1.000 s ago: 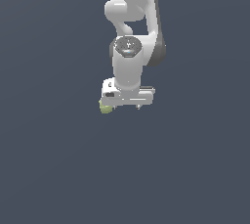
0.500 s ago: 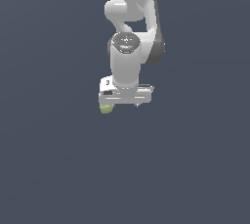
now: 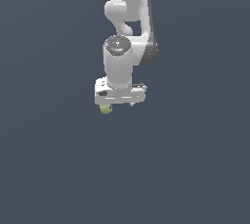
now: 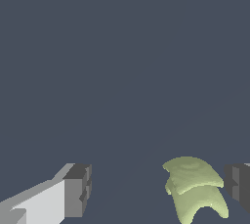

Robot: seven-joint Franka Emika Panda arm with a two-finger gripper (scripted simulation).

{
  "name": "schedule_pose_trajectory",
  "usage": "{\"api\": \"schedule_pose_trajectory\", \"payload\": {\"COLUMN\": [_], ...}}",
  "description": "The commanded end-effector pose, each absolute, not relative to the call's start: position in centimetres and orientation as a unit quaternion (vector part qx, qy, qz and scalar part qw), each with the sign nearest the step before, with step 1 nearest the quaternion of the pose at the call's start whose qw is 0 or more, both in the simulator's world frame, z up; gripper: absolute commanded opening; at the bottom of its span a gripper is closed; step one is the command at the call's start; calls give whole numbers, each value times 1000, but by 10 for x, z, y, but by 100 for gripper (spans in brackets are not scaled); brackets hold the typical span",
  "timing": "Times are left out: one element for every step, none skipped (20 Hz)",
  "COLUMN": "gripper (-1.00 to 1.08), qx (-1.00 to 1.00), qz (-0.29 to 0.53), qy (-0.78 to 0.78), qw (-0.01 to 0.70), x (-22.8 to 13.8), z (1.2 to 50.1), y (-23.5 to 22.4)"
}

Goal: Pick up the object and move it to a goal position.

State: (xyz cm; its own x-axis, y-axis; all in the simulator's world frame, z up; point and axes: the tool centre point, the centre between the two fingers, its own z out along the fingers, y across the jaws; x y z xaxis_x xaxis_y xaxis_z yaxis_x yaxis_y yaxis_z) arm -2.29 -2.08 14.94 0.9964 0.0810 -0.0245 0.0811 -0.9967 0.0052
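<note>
Hand (image 3: 118, 104) of the white arm (image 3: 128, 27) points down over the dark grey surface (image 3: 53, 169), its fingers (image 4: 77, 190) spread wide apart and gripping nothing. Below them and off to one side, close to one fingertip, sits the small yellow-green lump (image 4: 194, 189), peeking out under the hand's edge on the exterior view's left.

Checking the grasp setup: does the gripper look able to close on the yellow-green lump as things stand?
Not yet. The lump sits mostly outside the gap between the open gripper fingers, nearer one finger, with nothing visible in the way.
</note>
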Motion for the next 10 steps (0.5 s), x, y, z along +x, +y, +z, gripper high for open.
{"api": "schedule_pose_trajectory", "payload": {"gripper": [100, 100, 100, 100, 100, 100, 100, 100, 100, 100], "qx": [999, 999, 998, 998, 998, 997, 997, 997, 996, 996], "qz": [-11, -10, -10, -9, -8, -7, -6, -6, -5, -4], "qy": [49, 53, 58, 63, 68, 73, 78, 83, 87, 91], "qw": [2, 2, 2, 1, 1, 1, 0, 0, 0, 0], "x": [-30, -33, -37, -41, -46, -51, -56, -60, -65, -69], "z": [142, 138, 135, 131, 127, 123, 119, 115, 112, 108], "y": [-32, -36, -42, -47, -53, -59, -64, -70, -74, -79]}}
